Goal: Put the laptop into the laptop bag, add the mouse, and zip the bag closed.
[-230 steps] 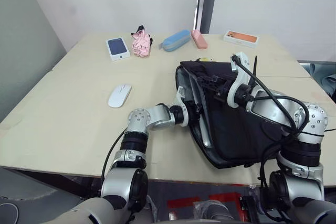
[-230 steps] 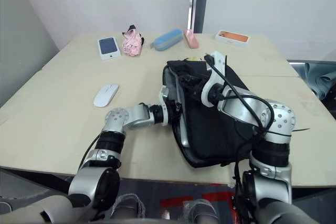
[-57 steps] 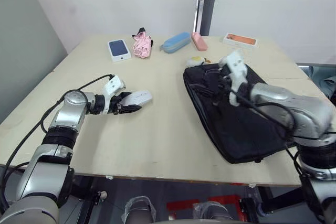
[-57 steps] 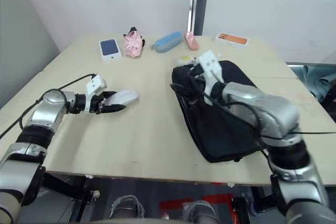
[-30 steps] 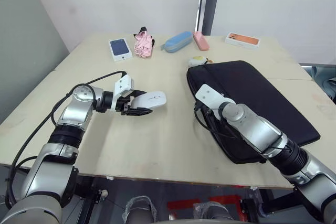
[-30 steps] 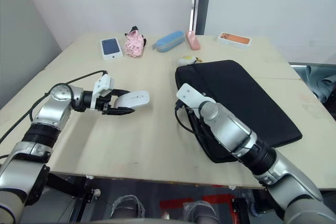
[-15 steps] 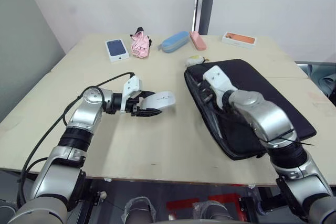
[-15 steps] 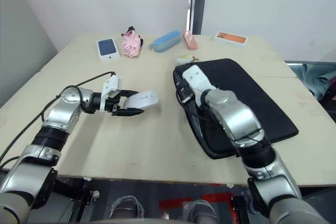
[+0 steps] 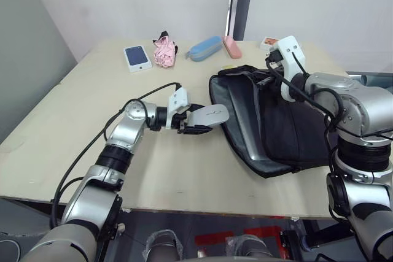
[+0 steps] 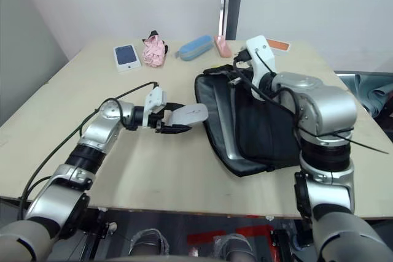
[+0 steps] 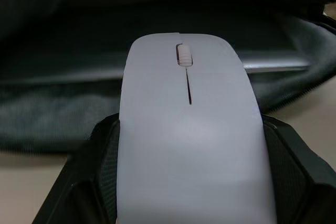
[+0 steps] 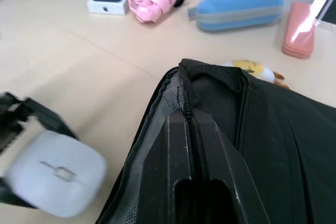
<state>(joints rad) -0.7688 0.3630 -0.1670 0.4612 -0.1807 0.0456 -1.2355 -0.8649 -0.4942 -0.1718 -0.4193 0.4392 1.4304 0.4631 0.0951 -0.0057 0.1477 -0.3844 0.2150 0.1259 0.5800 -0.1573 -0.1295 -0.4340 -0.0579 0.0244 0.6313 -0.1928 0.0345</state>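
The black laptop bag (image 9: 295, 133) lies at the right of the table with its mouth facing left and held agape. Inside it the silver laptop (image 9: 244, 128) shows as a long edge. My right gripper (image 12: 187, 121) is shut on the bag's upper zipper edge and holds that flap raised. My left gripper (image 9: 199, 122) is shut on the white mouse (image 9: 209, 115), flat between its black fingers (image 11: 100, 153). The mouse hovers just left of the bag's opening, its front pointing into the grey lining (image 11: 63, 114).
Along the table's far edge lie a boxed phone (image 9: 137, 57), a pink bundle (image 9: 164, 50), a blue case (image 9: 206, 48) and a pink case (image 9: 232, 46). A plush duck (image 12: 252, 70) sits at the bag's far corner. Bare tabletop (image 9: 92, 108) spreads to the left.
My left gripper carried the mouse rightward to the bag's mouth. My right gripper closed on the bag's upper edge and lifted it, opening the bag and baring the laptop's edge.
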